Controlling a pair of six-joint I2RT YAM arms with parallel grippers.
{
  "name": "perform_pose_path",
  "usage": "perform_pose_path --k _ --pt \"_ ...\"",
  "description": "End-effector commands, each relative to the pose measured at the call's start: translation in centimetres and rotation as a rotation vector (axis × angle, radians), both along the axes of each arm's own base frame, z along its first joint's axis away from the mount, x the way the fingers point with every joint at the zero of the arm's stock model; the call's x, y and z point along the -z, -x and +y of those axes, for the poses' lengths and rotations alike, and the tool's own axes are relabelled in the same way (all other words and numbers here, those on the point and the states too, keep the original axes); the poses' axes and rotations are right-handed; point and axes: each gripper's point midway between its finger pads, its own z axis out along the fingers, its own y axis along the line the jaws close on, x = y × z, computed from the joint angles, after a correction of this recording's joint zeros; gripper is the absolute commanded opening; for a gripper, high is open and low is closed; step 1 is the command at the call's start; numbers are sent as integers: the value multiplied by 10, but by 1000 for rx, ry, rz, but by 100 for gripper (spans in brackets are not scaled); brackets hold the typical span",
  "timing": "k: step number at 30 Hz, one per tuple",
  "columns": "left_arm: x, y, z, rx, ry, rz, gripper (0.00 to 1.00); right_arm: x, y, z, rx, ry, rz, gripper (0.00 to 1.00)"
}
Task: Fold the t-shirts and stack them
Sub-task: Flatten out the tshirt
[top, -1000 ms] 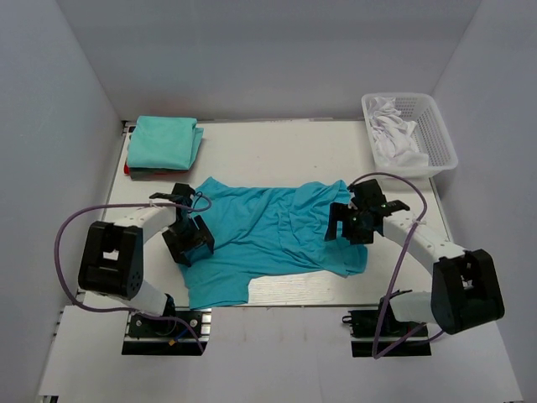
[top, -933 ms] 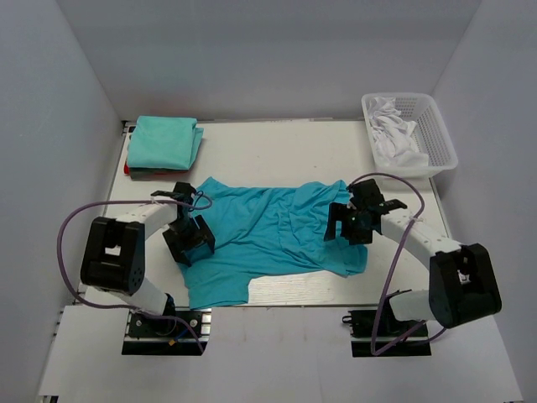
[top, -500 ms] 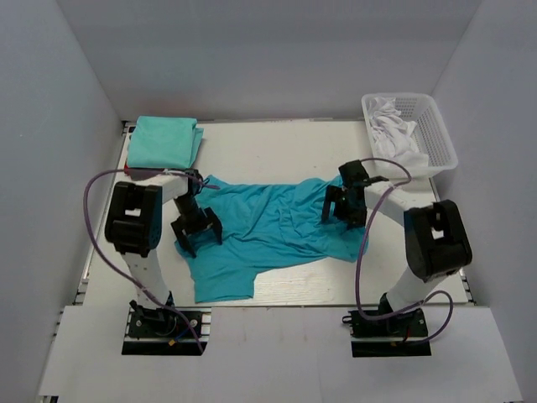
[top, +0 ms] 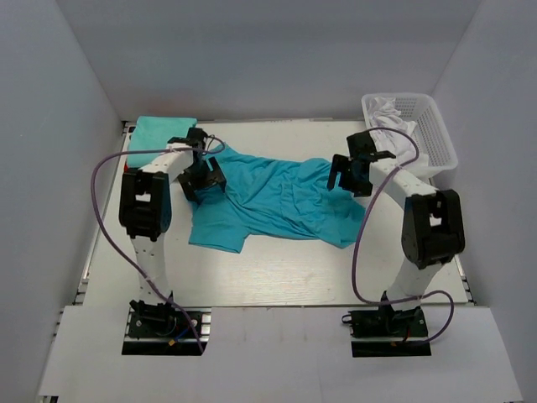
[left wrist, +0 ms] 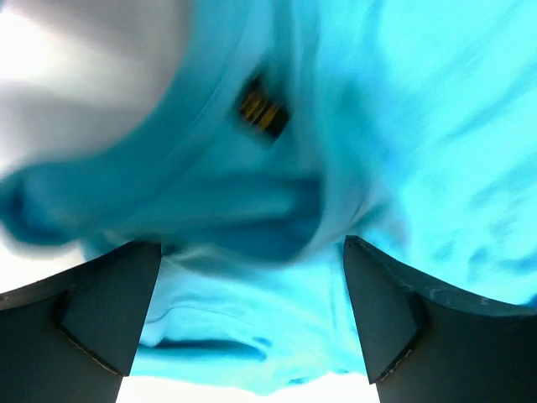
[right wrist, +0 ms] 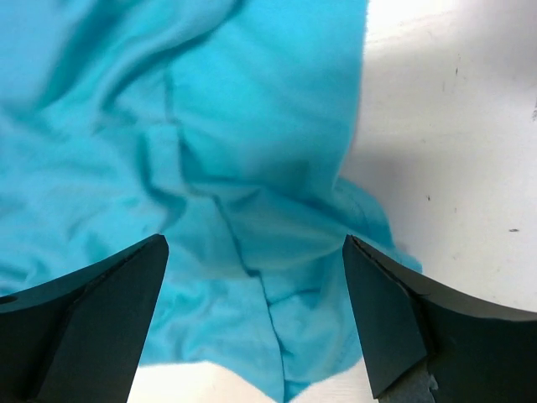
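Your crumpled bright turquoise cloth t-shirt [top: 268,200] lies lengthwise left to right across the far half of the white table [top: 294,277]. The left gripper [top: 201,178] sits over its collar end (small dark neck label [left wrist: 264,109] just ahead) and the right gripper [top: 350,175] over its right edge, both with fingers spread apart.

Blurred turquoise t-shirt [left wrist: 369,126] fills the view, its dark neck label [left wrist: 264,113] near 12 o'clock. The left hand [left wrist: 252,245] gapes wide over bunched cloth, with pale surface [left wrist: 75,67] at 10 o'clock.
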Motion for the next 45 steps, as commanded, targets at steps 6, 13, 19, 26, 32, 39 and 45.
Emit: perform_pose_path --k 6,13,19,26,32,39,45 --pt "-62 82 25 -95 -36 -124 99 -35 75 -3 -135 -32 -19 90" --pt "-34 139 40 -153 -43 -131 99 -20 137 4 -178 -149 -47 90" --pt "-7 137 40 -171 -42 -129 99 -20 147 -12 -110 -117 -113 90" --pt "12 128 32 -172 3 -170 89 -11 146 29 -278 -296 -141 90" --pt "21 134 33 -172 -1 -152 68 12 152 35 -302 -307 -60 90" --pt "29 143 24 -155 54 -135 24 30 142 35 -271 -296 -56 75" --pt "27 143 24 -155 52 -126 0 48 156 44 -317 -328 21 37"
